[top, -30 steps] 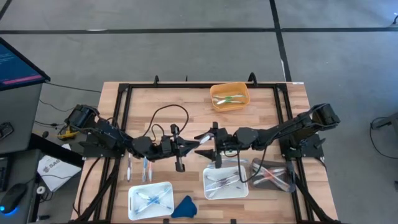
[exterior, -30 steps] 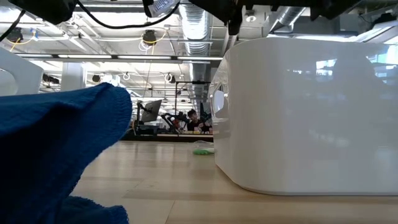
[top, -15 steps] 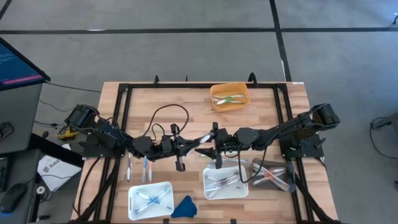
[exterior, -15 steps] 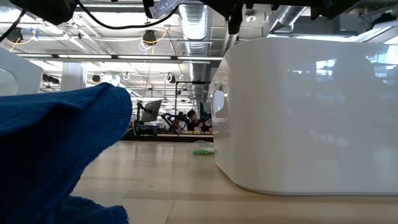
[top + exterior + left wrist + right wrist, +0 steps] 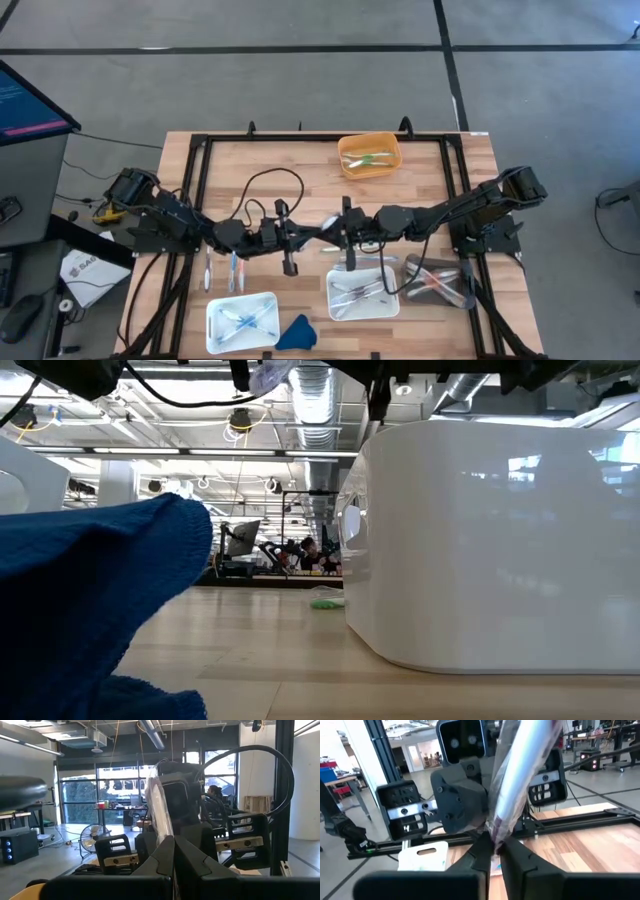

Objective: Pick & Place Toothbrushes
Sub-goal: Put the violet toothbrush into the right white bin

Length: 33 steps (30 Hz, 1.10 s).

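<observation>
Far left of the bench (image 5: 300, 165), three loose toothbrushes (image 5: 232, 270) lie side by side on the wood, long axes running from the far edge toward the near one. Just nearer, a white tray (image 5: 241, 322) carries a few more, crossed over each other. A blue cloth (image 5: 296, 333) sits right beside that tray; in the low view it fills the left foreground, cutting off most of the bench behind it.

Now the middle, where both arms meet. The left claw (image 5: 308, 233) is clamped tight on one end of a wrapped toothbrush (image 5: 326, 226), and the right claw (image 5: 342, 231) has its fingers pinched narrow on it right next to the left claw's grip, so both grip the same brush above the bench. From above, its long axis runs roughly left to right, tilted a little, and most of it is hidden between the dark fingers. In the left wrist view the toothbrush (image 5: 159, 805) rises out of the closed fingers (image 5: 165, 857); in the right wrist view it shows as a pale stick in shiny wrapping (image 5: 517, 780), slanting up from the pinch, its far tip cut off at the picture edge.

Further right, a second white tray (image 5: 362, 295) holds several brushes, hard to count. Beside it a clear tray (image 5: 436, 280) holds more. At the far edge, an orange bin (image 5: 369, 156) holds a couple, green accents just visible.
</observation>
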Tool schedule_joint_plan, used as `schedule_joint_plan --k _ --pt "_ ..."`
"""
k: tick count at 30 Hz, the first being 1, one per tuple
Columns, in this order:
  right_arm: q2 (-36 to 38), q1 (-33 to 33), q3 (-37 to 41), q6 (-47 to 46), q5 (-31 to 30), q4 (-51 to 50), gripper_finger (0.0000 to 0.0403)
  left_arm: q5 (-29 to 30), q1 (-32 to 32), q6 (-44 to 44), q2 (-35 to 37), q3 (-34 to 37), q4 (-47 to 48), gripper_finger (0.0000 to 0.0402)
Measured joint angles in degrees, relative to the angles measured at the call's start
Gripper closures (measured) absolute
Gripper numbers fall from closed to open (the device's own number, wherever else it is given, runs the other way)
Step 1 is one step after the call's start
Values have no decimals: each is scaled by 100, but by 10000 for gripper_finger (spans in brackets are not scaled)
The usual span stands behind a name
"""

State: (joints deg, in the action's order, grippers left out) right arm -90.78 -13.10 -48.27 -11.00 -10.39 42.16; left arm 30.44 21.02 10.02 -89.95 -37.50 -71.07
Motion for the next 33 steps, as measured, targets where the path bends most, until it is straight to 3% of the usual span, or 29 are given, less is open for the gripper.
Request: schedule_joint_plan --k 9,12,17,27,33 --pt "0 -4 0 59 0 -335 393 -241 99 194 6 0 -31 396" --pt "0 -4 0 136 2 -529 396 -223 205 349 168 0 41 379" --pt "162 -102 2 719 12 -1129 396 293 498 389 748 0 555 333" --pt "1530 -784 2 2431 162 -3085 396 374 1095 474 1658 17 1619 299" --pt "2174 -1227 -302 2051 165 -4314 396 400 973 437 1672 155 1624 298"
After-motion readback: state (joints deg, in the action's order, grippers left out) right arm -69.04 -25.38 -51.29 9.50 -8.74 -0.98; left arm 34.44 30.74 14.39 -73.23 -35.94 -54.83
